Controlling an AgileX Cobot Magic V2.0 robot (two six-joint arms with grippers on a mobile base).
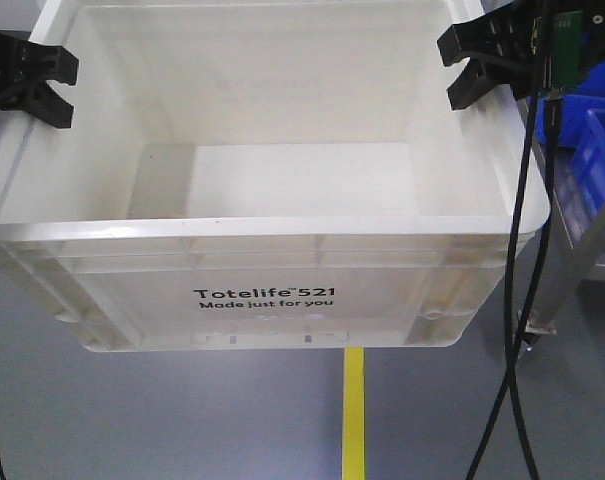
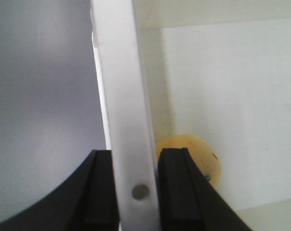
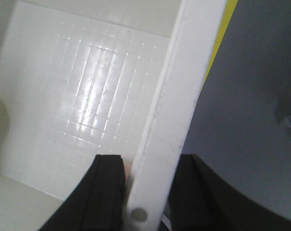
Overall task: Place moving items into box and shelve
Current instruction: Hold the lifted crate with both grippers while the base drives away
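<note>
The white box (image 1: 272, 260), printed "Totelife 521", fills the front view and hangs over the grey floor. My left gripper (image 1: 52, 90) is shut on its left rim and my right gripper (image 1: 462, 72) on its right rim. In the left wrist view the rim (image 2: 126, 96) runs between the black fingers (image 2: 176, 192), and the cream ball with a green mark (image 2: 205, 161) lies inside against the wall. In the right wrist view the rim (image 3: 179, 96) passes between the fingers (image 3: 107, 192), with a pinkish sliver (image 3: 128, 169) beside the inner one. The front view shows only the top of one ball.
Blue plastic bins (image 1: 594, 150) sit on a metal frame (image 1: 560, 265) to the right of the box. A black cable (image 1: 522, 300) hangs down from the right arm. A yellow line (image 1: 354, 410) runs along the floor below the box.
</note>
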